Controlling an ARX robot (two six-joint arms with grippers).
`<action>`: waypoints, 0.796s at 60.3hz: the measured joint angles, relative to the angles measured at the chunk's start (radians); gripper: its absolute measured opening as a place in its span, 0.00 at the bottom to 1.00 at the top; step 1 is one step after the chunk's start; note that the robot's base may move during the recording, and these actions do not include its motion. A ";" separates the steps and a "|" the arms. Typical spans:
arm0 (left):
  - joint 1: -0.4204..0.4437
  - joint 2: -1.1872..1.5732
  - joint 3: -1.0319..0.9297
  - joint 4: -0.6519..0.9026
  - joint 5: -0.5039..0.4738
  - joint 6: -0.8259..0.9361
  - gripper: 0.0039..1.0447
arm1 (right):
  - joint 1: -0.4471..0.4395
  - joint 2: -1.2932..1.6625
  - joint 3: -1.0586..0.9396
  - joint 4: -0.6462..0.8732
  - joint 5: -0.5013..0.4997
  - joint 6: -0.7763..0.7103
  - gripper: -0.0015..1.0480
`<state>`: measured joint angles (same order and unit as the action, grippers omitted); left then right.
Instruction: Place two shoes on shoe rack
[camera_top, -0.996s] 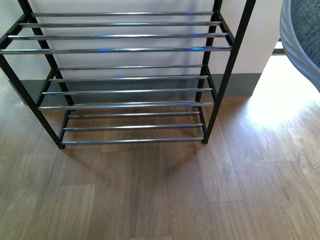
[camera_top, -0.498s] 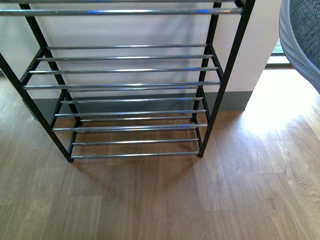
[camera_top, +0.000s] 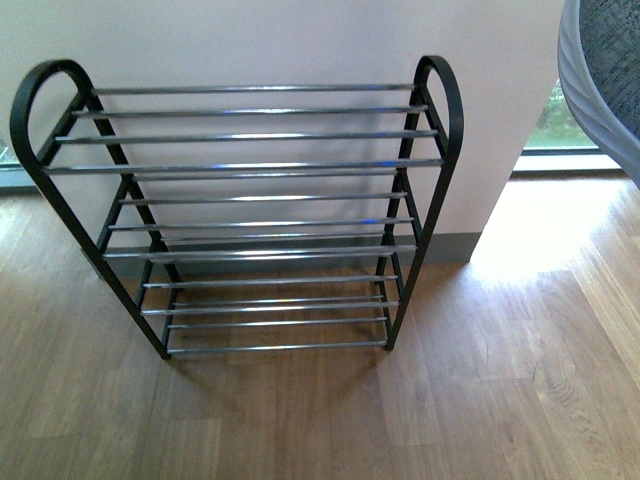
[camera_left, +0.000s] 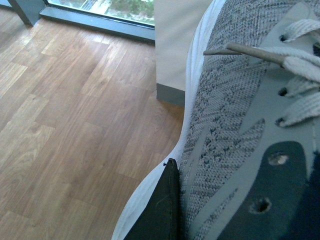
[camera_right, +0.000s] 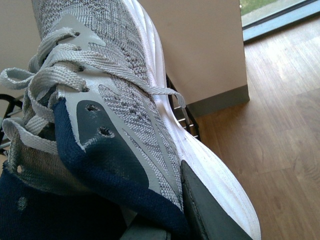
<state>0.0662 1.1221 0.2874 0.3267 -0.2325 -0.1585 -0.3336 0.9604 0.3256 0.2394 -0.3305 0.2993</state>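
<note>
Left pincer (camera_left: 181, 200) clamps one sneaker's (camera_left: 235, 105) side, right pincer (camera_right: 167, 200) another sneaker's (camera_right: 120, 95) side.

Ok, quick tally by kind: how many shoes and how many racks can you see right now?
Shoes: 2, one in each wrist view
Shoe rack: 1
Total: 3
</note>
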 joint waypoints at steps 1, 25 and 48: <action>0.000 0.000 0.000 0.000 0.001 -0.001 0.01 | 0.000 0.000 0.000 0.000 0.000 0.000 0.02; 0.000 0.000 0.000 0.000 0.000 -0.001 0.01 | -0.018 0.011 -0.004 0.087 -0.158 -0.137 0.02; 0.000 0.000 0.000 0.000 0.000 -0.001 0.01 | 0.196 0.261 0.246 0.043 -0.014 -0.177 0.02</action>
<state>0.0662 1.1217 0.2874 0.3267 -0.2325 -0.1593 -0.1375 1.2209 0.5716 0.2821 -0.3450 0.1219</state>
